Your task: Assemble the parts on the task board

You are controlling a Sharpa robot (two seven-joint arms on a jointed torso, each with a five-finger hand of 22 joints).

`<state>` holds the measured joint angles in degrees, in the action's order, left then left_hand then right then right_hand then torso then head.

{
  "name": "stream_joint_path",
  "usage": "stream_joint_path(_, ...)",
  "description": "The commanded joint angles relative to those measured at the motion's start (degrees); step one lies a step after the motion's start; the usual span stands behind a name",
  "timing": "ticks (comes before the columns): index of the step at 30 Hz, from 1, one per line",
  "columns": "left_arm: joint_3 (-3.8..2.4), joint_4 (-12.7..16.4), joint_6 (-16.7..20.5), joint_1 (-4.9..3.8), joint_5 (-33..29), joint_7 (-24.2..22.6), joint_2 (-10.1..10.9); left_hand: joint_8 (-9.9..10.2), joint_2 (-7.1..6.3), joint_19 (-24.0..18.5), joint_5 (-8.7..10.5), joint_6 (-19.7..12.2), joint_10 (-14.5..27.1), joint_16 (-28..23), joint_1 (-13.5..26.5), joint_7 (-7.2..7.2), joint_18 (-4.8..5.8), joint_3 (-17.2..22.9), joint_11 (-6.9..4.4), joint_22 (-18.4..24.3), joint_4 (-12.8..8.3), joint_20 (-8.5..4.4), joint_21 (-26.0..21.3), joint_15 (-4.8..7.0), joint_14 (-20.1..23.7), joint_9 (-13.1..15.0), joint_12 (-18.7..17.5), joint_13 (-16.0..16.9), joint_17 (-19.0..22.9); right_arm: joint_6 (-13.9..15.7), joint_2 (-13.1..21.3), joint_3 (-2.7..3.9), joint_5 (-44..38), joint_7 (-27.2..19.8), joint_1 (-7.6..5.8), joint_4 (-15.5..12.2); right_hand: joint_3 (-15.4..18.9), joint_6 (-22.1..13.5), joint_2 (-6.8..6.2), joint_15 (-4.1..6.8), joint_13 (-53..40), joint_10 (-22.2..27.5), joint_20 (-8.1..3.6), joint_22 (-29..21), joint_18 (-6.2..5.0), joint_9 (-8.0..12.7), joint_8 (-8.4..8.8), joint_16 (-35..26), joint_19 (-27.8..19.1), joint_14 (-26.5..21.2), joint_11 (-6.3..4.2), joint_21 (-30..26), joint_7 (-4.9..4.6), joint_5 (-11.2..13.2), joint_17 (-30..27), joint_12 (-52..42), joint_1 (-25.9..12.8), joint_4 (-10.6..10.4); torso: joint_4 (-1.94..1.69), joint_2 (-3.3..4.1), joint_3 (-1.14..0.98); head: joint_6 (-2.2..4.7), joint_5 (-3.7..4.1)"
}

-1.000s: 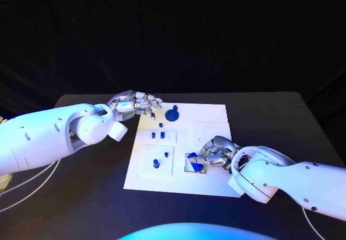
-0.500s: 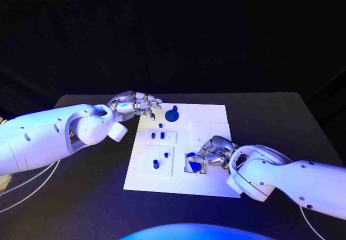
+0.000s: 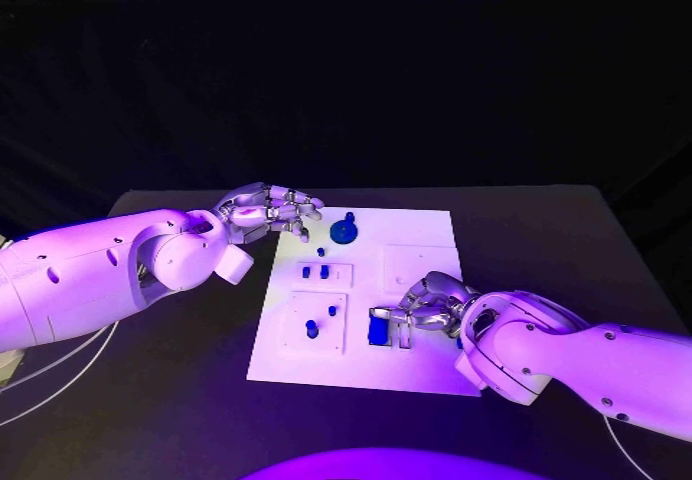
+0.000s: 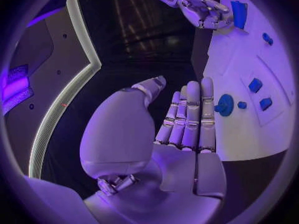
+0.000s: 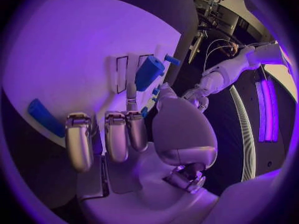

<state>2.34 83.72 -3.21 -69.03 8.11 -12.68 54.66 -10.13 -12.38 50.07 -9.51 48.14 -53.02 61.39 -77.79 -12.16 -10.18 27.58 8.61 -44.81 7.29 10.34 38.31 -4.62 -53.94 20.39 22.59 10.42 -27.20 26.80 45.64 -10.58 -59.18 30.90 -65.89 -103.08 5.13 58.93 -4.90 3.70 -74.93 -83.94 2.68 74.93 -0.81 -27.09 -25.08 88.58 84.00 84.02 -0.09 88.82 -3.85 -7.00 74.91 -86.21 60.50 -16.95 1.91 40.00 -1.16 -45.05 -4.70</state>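
The white task board (image 3: 418, 250) lies in the middle of the black table. My right hand (image 3: 433, 306) hovers over its near right part beside a blue rectangular block (image 3: 379, 328); in the right wrist view the block (image 5: 149, 72) sits just past my right hand (image 5: 124, 134). My left hand (image 3: 271, 212) hovers at the board's far left corner, fingers straight and together, holding nothing (image 4: 187, 124). A round blue part (image 3: 343, 231) lies close to its fingertips.
Two small blue pieces (image 3: 317, 270) sit in a recess at the board's left middle, and two more (image 3: 320, 319) nearer me. Another long blue piece (image 5: 44, 117) lies by my right hand on the board. Black table (image 3: 577, 240) surrounds the board.
The blue block at my right hand has turned from a tilt to stand square with the board, shifting slightly toward me. My left hand has stayed in place.
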Motion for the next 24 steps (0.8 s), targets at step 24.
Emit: stream_joint_path(24, -0.03, 0.12, -1.08, 0.0, -0.3, 0.06, 0.11, -0.37, 0.17, 0.51, -0.06, -0.37, 0.28, -0.12, 0.14, -0.08, -0.29, -0.46, 0.0, 0.14, -0.03, 0.1, -0.32, -0.17, 0.36, -0.1, 0.22, -0.08, 0.09, -5.36, 3.03, -0.01, -1.4, -6.6, 0.3, -4.01, -3.87, 0.91, -0.19, 0.79, -12.87, -4.35, -0.83, 15.02, 0.78, -0.5, -2.02, 0.31, 5.95, 5.4, -1.0, 1.02, 0.92, 0.2, 12.37, -0.96, 16.38, 0.38, 0.06, 0.0, -0.01, -0.25, 0.11)
